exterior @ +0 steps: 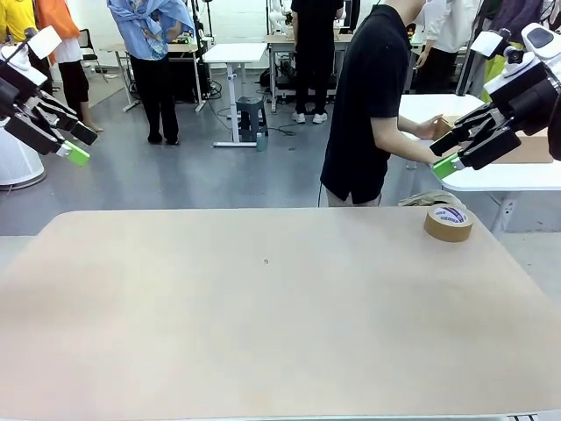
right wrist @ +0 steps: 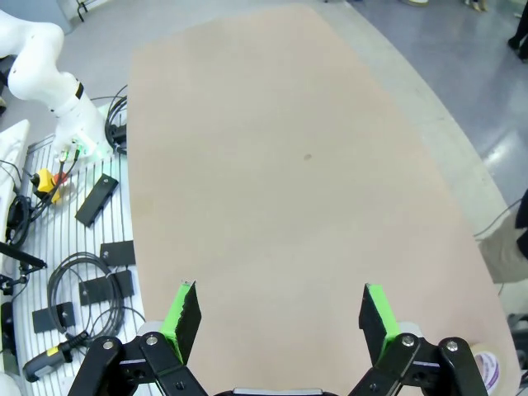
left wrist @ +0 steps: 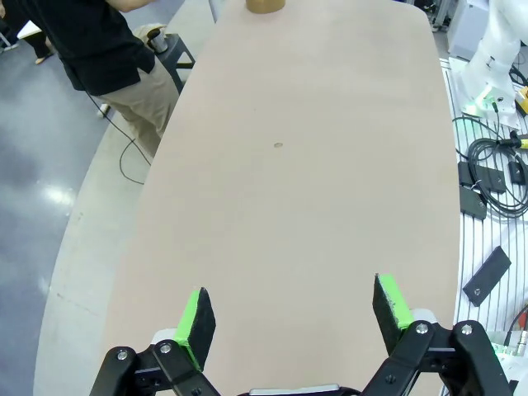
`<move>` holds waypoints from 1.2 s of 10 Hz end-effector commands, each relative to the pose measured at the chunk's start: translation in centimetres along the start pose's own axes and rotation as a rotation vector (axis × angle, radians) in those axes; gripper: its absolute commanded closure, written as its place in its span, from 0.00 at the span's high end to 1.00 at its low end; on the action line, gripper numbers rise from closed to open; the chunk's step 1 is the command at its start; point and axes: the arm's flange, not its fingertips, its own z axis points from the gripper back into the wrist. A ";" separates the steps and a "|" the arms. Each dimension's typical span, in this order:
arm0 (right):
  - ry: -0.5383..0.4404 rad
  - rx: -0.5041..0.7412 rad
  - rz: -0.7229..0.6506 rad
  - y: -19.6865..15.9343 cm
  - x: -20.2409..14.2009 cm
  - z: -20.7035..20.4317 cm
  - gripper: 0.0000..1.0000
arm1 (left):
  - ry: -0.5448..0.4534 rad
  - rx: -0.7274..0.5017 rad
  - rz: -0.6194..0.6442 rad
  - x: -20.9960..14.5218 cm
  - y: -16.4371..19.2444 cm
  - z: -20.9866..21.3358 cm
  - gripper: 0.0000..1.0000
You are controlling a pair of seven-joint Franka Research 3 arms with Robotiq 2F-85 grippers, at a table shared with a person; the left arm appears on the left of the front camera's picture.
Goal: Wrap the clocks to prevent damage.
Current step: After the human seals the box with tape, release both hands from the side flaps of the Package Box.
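Note:
No clocks are in view. A roll of brown tape (exterior: pixel 448 223) lies on the tan table (exterior: pixel 263 307) near its far right corner; the roll (left wrist: pixel 265 5) also shows at the top edge of the left wrist view and at the bottom right corner (right wrist: pixel 487 369) of the right wrist view. My left gripper (exterior: pixel 81 144) hangs high over the table's left side, open and empty (left wrist: pixel 293 318). High on the right, my right gripper (exterior: pixel 443 155) is open too, nothing between its green pads (right wrist: pixel 279 318).
A person in a black shirt (exterior: pixel 368 105) stands at the far edge, turned toward a white side table (exterior: pixel 500 178) on the right, a hand (exterior: pixel 429 129) reaching to it. Cables and black parts (right wrist: pixel 74 280) lie on the ribbed metal base along the table's near side.

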 end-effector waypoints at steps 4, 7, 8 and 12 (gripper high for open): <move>-0.007 -0.007 -0.001 0.0 0.1 0.0 1.00 | 0.002 0.003 0.001 0.0 0.0 0.0 1.00; -0.007 -0.007 -0.001 0.0 0.1 0.0 1.00 | 0.002 0.003 0.001 0.0 0.0 0.0 1.00; -0.007 -0.007 -0.001 0.0 0.1 0.0 1.00 | 0.002 0.003 0.001 0.0 0.0 0.0 1.00; -0.007 -0.007 -0.001 0.0 0.1 0.0 1.00 | 0.002 0.003 0.001 0.0 0.0 0.0 1.00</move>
